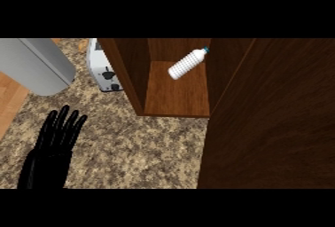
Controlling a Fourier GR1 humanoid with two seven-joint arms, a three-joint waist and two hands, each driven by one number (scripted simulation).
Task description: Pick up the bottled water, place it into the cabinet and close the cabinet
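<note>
- Bottle [188, 64] lies tilted on the shelf inside the open cabinet [175, 95], cap toward the back.
- My left robot hand [60, 133] rests over the bench [137, 146], fingers straight, holding nothing.
- Door [274, 119] fills the right.

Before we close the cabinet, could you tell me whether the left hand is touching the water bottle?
Apart. The head view shows the left hand open over the counter, while the water bottle sits inside the cabinet.

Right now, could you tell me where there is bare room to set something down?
The speckled granite counter is bare between the black left hand and the dark wooden cabinet door. The cabinet shelf is bare before the white bottle. The silver toaster sits just left of the cabinet.
</note>
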